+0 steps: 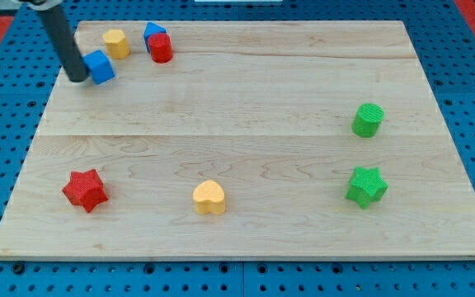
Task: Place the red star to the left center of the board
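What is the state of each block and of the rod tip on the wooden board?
Red star block: bottom left, apart from the others.
My tip: top left, touching blue cube block.
Red cylinder block: touching second blue block.
Yellow heart block: alone.

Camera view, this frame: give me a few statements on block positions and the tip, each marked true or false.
1. The red star lies near the board's bottom left corner. True.
2. My tip touches the red star. False: it sits at the view's top left, against a blue block, far from the star.
3. Two green blocks are on the view's right side. True: a green cylinder above a green star.
4. The yellow heart sits at the view's top right. False: it is near the bottom edge, about centre.
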You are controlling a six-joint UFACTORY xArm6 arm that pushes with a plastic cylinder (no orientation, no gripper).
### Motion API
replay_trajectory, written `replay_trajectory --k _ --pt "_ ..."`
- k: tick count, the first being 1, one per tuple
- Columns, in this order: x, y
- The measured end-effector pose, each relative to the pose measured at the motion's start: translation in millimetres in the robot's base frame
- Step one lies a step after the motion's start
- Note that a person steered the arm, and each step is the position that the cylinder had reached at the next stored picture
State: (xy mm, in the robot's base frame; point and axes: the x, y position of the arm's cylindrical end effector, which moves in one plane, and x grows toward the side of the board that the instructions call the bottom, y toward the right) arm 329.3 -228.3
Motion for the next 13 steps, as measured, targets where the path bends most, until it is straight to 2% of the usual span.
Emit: replay_trajectory --k 1,2,4,5,6,7,8,9,10,11,12,13 --pt "-3 28" --pt "13 34" --pt "142 89" --pt "196 97" --pt "245 80" --pt "215 29" --pt "167 20" --pt "160 6" --pt "187 -19" --pt "161 -49" --pt "156 -15" --pt "133 1"
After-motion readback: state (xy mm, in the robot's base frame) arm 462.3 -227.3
